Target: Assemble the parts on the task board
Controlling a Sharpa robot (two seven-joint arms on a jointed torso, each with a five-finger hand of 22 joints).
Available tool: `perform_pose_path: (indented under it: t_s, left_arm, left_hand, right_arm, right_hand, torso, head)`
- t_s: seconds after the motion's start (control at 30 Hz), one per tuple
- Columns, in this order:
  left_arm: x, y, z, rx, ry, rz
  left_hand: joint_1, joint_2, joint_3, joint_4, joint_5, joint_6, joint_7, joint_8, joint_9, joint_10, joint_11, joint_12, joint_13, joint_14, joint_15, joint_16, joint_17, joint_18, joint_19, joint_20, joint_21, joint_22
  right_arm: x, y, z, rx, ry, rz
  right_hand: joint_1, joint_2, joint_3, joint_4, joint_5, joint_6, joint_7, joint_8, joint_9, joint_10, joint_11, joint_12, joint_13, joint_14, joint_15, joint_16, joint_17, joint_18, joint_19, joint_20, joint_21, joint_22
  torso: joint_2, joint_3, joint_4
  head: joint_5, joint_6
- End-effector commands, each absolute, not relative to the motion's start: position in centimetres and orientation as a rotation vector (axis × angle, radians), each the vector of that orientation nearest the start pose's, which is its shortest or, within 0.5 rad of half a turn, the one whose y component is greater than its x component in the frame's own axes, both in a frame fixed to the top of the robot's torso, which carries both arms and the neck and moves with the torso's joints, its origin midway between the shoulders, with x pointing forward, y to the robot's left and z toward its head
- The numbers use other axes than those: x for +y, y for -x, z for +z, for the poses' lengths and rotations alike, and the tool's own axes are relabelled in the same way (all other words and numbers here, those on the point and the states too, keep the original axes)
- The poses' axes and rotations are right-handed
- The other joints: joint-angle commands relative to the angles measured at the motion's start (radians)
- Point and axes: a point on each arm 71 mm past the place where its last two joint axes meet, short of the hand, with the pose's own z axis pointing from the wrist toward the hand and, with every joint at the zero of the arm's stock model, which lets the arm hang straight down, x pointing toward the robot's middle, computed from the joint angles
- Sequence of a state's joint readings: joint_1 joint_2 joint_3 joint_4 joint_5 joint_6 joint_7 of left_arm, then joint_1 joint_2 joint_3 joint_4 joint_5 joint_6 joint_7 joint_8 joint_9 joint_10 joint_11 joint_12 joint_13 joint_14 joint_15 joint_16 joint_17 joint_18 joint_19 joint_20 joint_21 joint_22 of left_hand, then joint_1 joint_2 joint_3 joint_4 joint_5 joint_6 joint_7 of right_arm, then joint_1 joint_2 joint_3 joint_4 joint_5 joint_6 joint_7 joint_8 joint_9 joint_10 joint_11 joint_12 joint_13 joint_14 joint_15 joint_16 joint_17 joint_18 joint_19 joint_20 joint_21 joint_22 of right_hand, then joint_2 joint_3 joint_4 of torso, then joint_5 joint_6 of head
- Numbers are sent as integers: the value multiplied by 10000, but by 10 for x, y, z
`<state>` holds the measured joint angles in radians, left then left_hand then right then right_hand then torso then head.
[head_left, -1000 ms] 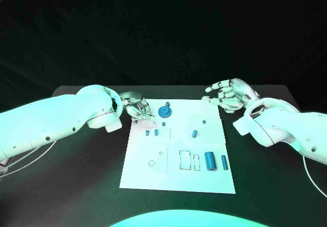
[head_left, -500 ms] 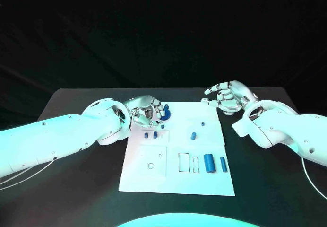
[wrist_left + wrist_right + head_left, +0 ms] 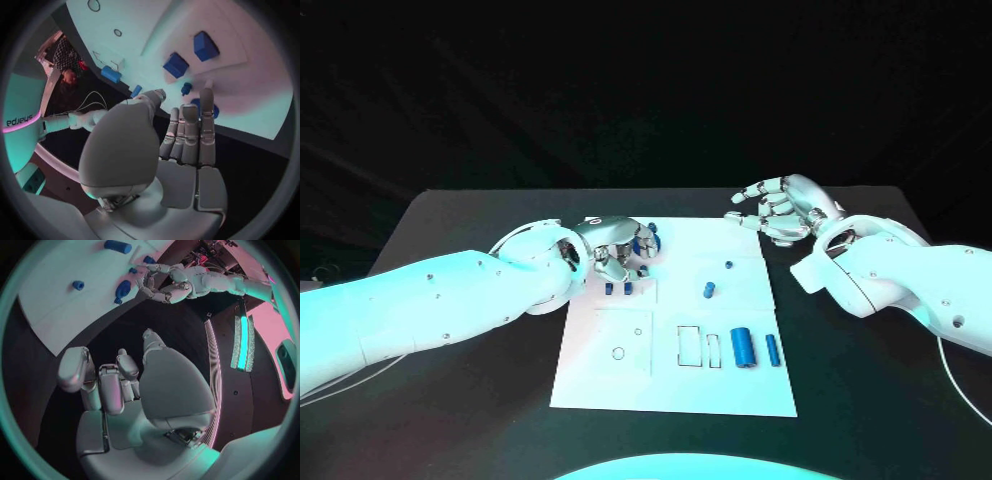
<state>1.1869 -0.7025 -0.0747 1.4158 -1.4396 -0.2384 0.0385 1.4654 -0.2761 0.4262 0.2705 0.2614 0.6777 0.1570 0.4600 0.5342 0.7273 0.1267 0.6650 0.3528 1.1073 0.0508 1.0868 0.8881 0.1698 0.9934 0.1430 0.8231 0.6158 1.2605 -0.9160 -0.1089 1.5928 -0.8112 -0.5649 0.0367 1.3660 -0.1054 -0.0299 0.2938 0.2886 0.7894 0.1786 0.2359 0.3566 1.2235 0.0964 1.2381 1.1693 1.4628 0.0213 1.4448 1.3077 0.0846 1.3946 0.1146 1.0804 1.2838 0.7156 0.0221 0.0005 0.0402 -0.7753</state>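
Note:
The white task board (image 3: 625,375) lies mid-table. My left hand (image 3: 616,250) reaches over its far left corner, and its straight fingers (image 3: 190,125) hover over a round blue part (image 3: 648,239), whose rim (image 3: 215,111) peeks out past them. The thumb stands apart from that part. Just nearer are two small blue blocks (image 3: 617,288), also seen as blue blocks (image 3: 189,55) in the left wrist view. Two small blue pegs (image 3: 710,290) sit right of them. My right hand (image 3: 777,208) hovers off the board's far right corner, its half-curled fingers (image 3: 103,385) apart and holding nothing.
A thick blue cylinder (image 3: 743,346) and a thinner one (image 3: 772,349) lie at the board's near right, beside two rectangular slots (image 3: 691,345). Two small round holes (image 3: 619,352) mark the near left. Black table (image 3: 459,400) surrounds the board.
My left hand has swung from the board's left edge to above the round blue part, which has not moved. The right hand has stayed put.

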Motion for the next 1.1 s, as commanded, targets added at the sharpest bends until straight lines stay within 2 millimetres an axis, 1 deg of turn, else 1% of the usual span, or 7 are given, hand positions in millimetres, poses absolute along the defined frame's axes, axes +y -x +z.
perform_pose_path:
  t_s: [0.03,0.37,0.53,0.6,0.87,0.97,1.1]
  left_arm:
    - [147,-489,-214,17526,-3849,-7742]
    - [144,-493,-217,17685,-3881,-7454]
    - [144,-495,-219,17889,-3933,-7225]
    - [144,-495,-219,17927,-3929,-7135]
    - [142,-497,-220,18012,-3909,-6963]
    - [141,-498,-221,18074,-3919,-6924]
    - [141,-499,-222,18159,-3918,-6856]
  left_hand:
    - [128,4,-73,16,-20,71,44,-28,-43,-66,-1,-58,-35,-32,46,76,-6,124,-6,53,67,23]
    - [381,136,-66,13,-4,317,75,-58,-289,-38,20,-46,-176,142,63,496,199,132,-19,73,233,162]
    - [579,181,129,5,4,694,-4,-150,-570,164,-2,30,-299,451,30,1064,558,129,-31,68,515,383]
    - [641,141,364,3,-5,885,-17,-277,-769,312,-37,62,-393,580,12,1368,701,136,-77,46,739,566]
    - [733,116,759,-131,-38,1187,-30,-453,-1029,642,-121,94,-548,862,-57,1843,969,143,-145,7,1126,875]
    - [749,83,1057,-227,-17,1293,-47,-570,-1154,733,-136,26,-657,943,-78,2023,1038,122,-139,-19,1407,1142]
    - [716,63,1117,-241,-24,1334,-46,-588,-1179,755,-135,12,-683,955,-75,2063,1049,114,-139,-19,1481,1221]
  right_arm:
    - [-229,-479,-167,15422,-4637,9310]
    - [-229,-479,-168,15426,-4644,9302]
    - [-229,-479,-168,15429,-4645,9302]
    - [-229,-479,-168,15431,-4644,9305]
    - [-228,-479,-168,15437,-4636,9317]
    - [-228,-479,-168,15441,-4635,9319]
    - [-228,-479,-168,15445,-4629,9329]
  right_hand:
    - [13,97,-7,-28,52,84,-9,35,-13,-45,-39,-2,-8,417,-69,-46,741,118,10,0,-30,-9]
    - [26,107,2,-29,55,82,-9,36,-15,-57,-39,-11,-21,417,-69,-46,742,118,10,0,-34,-9]
    - [26,107,2,-29,55,82,-9,36,-15,-57,-39,-11,-21,417,-69,-46,742,118,10,0,-34,-9]
    - [26,107,2,-29,55,82,-9,36,-15,-57,-39,-11,-21,417,-69,-46,742,118,10,0,-34,-9]
    - [29,112,5,-27,56,83,-9,37,-16,-49,-39,-3,-12,422,-69,-37,756,113,20,-1,-9,7]
    - [29,112,5,-27,56,83,-9,37,-16,-49,-39,-3,-12,422,-69,-37,756,113,20,-1,-9,7]
    - [29,112,5,-27,56,83,-9,37,-16,-49,-39,-3,-12,422,-69,-37,756,113,20,-1,-9,7]
  torso:
    - [-3,9,-3]
    - [0,11,-3]
    - [-5,9,12]
    - [-4,10,12]
    - [-4,-2,7]
    - [-1,7,9]
    - [-5,9,11]
  head:
    - [-22,5]
    - [-39,-5]
    - [-47,-12]
    - [-46,-13]
    - [-31,-32]
    - [-27,-44]
    - [-26,-55]
